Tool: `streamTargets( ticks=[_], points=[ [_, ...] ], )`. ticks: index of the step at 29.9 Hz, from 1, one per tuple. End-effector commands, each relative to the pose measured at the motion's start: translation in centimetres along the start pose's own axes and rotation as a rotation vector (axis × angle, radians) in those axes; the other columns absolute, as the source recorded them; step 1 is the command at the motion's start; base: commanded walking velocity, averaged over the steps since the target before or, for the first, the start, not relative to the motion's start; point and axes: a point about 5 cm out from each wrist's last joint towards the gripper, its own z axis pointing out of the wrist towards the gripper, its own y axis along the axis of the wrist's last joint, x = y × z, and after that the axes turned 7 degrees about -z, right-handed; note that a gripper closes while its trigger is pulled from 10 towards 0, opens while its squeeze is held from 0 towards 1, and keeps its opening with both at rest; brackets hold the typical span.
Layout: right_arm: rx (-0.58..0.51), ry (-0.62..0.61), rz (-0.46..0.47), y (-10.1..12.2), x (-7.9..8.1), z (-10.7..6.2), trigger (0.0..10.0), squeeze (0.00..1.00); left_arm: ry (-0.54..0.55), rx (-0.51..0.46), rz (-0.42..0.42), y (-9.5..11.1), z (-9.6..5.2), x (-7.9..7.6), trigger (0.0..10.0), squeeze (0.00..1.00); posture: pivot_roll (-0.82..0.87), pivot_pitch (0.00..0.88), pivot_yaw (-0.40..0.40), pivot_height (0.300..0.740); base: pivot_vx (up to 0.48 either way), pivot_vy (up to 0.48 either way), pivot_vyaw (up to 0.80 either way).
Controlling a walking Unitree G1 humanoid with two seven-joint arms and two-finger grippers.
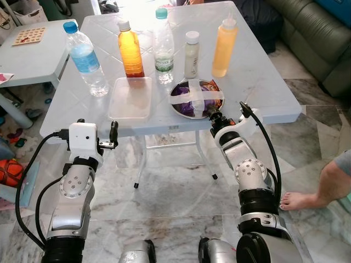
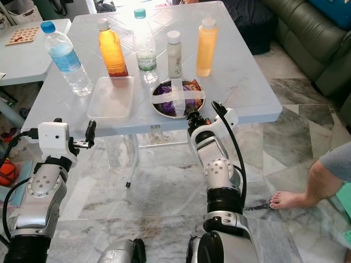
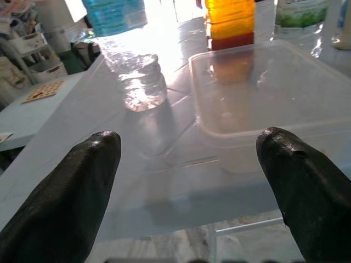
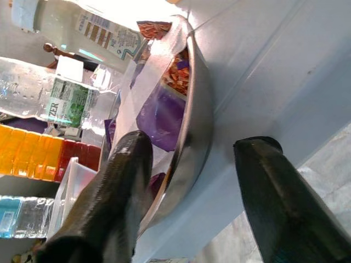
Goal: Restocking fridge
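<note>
The right gripper (image 4: 186, 192) sits at the near edge of the white table (image 1: 258, 82), its two black fingers apart and straddling the rim of the steel bowl (image 1: 196, 99): in the right wrist view one finger (image 4: 118, 186) lies over the inside of the bowl and the other (image 4: 274, 192) stays outside, above the table edge. The fingers have not closed on the rim. The bowl holds purple and orange snack packets (image 4: 164, 109) under strips of white tape and stands near the front of the table, right of centre.

The left gripper (image 3: 189, 181) hovers just short of the table's front edge, fingers wide apart, pointing at the clear plastic container (image 1: 130, 97). That container lies flat just beside the bowl, on its left, and touches neither finger.

Behind these two stands a row of upright bottles. From the robot's left: a water bottle with a blue cap (image 1: 84, 57), an orange drink bottle with a white cap (image 1: 130, 50) directly behind the container, a clear bottle with a green label and teal cap (image 1: 163, 46), a small pale bottle with a white cap (image 1: 191, 53), and a yellow squeeze bottle (image 1: 225, 46).

A low side table (image 1: 33, 60) stands to the left, a dark green sofa (image 1: 312, 33) to the far right. A person's bare foot (image 1: 299, 200) rests on the marble floor (image 1: 175, 208) near the right arm.
</note>
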Motion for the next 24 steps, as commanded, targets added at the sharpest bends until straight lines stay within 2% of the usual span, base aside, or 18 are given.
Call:
streamTargets(
  ticks=[1, 5, 7, 9, 12, 13, 24],
  points=[
    [0.097, 0.166, 0.074, -2.8, 6.4, 1.2, 0.0, 0.0, -0.007, -0.01, 0.018, 0.2, -0.1, 0.1, 10.0, 0.0, 0.08, 0.112, 0.075, 0.74, 0.0, 0.0, 0.0],
    [0.129, 0.144, 0.042, -2.9, 6.1, 1.5, 0.3, 0.0, -0.012, -0.009, 0.018, 0.2, -0.2, 0.0, 10.0, 0.0, 0.08, 0.116, 0.074, 0.74, 0.0, 0.0, 0.0],
    [0.127, 0.135, 0.039, -2.7, 6.0, 1.6, 1.6, 0.0, -0.014, -0.008, 0.017, 0.2, -0.2, 0.0, 10.0, 0.0, 0.08, 0.116, 0.074, 0.74, 0.0, 0.0, 0.0],
    [0.13, 0.124, 0.034, -2.6, 5.8, 1.7, 1.7, 0.0, -0.017, -0.007, 0.017, 0.1, -0.2, -0.1, 10.0, 0.0, 0.08, 0.118, 0.074, 0.74, 0.0, 0.0, 0.0],
    [0.128, 0.103, 0.022, -2.2, 5.4, 1.8, 1.5, 0.0, -0.024, -0.005, 0.015, 0.1, -0.3, -0.2, 10.0, 0.0, 0.08, 0.119, 0.073, 0.74, 0.0, 0.0, 0.0],
    [0.125, 0.097, 0.023, -2.0, 5.1, 1.8, 0.2, 0.0, -0.028, -0.003, 0.015, 0.0, -0.4, -0.3, 10.0, 0.0, 0.08, 0.122, 0.072, 0.74, 0.0, 0.0, 0.0],
    [0.096, 0.037, 0.013, -1.4, 4.2, 1.9, 0.0, 0.0, -0.036, -0.003, 0.015, 0.0, -0.4, -0.5, 10.0, 0.0, 0.07, 0.129, 0.073, 0.74, 0.0, 0.0, 0.0]
  ],
)
